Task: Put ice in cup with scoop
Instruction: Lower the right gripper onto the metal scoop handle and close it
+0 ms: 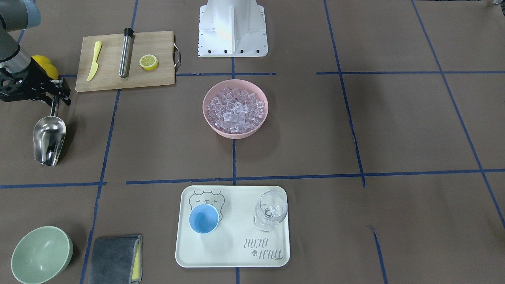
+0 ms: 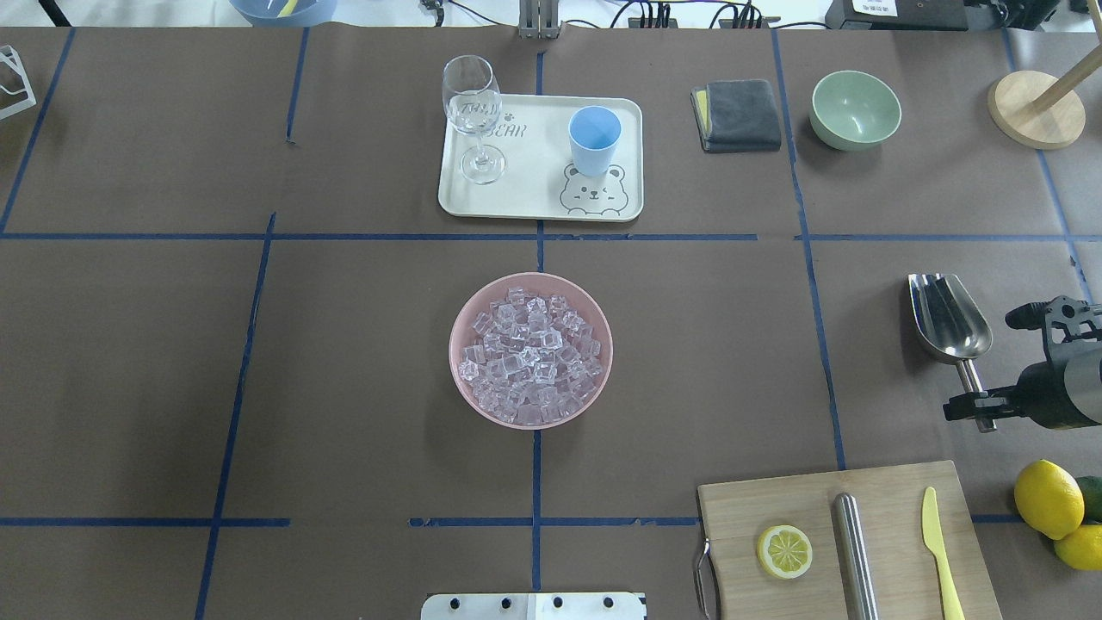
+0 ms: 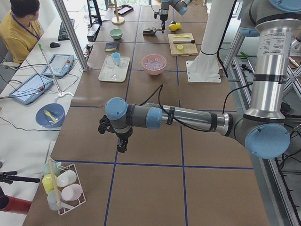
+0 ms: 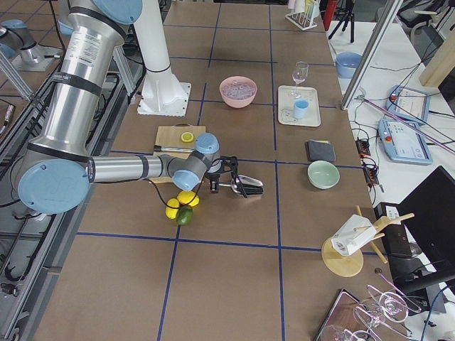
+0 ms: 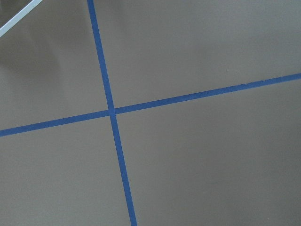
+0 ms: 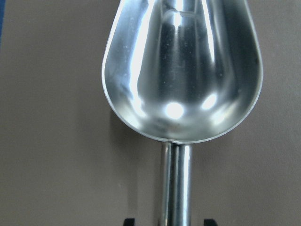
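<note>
The steel scoop (image 1: 49, 138) lies on the table at my right side, trough pointing away from me; it also shows in the overhead view (image 2: 947, 320). My right gripper (image 2: 981, 415) is low at the end of the scoop's handle. In the right wrist view the black fingertips (image 6: 128, 221) stand either side of the handle (image 6: 176, 188) with a gap, so it is open. The ice (image 2: 529, 349) fills a pink bowl (image 2: 465, 392) at the table's middle. The light-blue cup (image 2: 594, 138) stands empty on a cream tray (image 2: 534, 194). My left gripper (image 3: 118, 141) hangs over bare table far to my left; it is wide open.
A clear stemmed glass (image 2: 472, 112) stands on the tray beside the cup. A cutting board (image 2: 887, 491) with a lemon half, a steel cylinder and a yellow knife lies near the right arm, lemons (image 2: 1046, 498) beside it. A green bowl (image 2: 855, 109) and grey cloth (image 2: 739, 114) sit far right.
</note>
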Controlling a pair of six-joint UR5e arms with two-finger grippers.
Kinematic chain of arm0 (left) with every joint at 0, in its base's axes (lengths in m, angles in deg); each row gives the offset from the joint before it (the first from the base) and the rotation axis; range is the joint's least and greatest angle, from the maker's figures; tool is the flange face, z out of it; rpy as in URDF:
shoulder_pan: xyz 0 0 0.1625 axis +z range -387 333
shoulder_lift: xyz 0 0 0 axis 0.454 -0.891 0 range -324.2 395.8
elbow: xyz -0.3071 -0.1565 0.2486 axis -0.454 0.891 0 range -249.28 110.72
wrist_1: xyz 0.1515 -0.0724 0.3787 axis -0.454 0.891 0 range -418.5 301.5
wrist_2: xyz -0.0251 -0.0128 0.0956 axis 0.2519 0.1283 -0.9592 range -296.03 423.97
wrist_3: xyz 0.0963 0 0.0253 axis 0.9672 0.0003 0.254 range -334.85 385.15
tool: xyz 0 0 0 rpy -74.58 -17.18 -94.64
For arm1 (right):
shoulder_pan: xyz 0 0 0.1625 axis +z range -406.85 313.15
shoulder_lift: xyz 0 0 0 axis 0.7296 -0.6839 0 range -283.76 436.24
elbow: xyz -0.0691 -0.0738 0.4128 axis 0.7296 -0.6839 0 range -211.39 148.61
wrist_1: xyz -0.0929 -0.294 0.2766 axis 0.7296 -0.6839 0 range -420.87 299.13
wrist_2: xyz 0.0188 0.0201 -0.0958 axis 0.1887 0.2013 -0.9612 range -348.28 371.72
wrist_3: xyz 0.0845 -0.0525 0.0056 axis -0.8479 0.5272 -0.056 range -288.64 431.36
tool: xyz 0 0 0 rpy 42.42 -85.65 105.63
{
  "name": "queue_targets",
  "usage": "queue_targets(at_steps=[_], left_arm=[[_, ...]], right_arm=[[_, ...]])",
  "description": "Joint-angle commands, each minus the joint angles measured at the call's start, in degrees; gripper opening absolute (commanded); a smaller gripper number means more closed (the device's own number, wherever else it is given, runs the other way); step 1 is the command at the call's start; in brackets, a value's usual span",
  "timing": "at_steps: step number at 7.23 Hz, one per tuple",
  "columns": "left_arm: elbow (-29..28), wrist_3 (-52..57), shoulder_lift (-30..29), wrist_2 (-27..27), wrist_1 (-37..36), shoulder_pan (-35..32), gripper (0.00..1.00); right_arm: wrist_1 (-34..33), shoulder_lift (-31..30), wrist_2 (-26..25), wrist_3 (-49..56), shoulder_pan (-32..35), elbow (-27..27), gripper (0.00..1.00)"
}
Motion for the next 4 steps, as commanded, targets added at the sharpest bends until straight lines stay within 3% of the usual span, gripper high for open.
queue_targets(at_steps=[1, 2, 4], left_arm=[[0.0, 0.1, 0.1, 0.0, 0.0, 0.0, 1.0], [0.0, 0.1, 0.1, 0.0, 0.0, 0.0, 1.0], [0.0, 0.2, 0.1, 0.0, 0.0, 0.0, 1.0]], right_arm=[[0.0, -0.2, 0.1, 0.8, 0.2, 0.6, 0.08], [0.0, -0.5, 0.1, 1.3, 0.1, 0.9, 0.0], [0.0, -2.2, 0.8, 10.6, 0.4, 3.7, 0.0]])
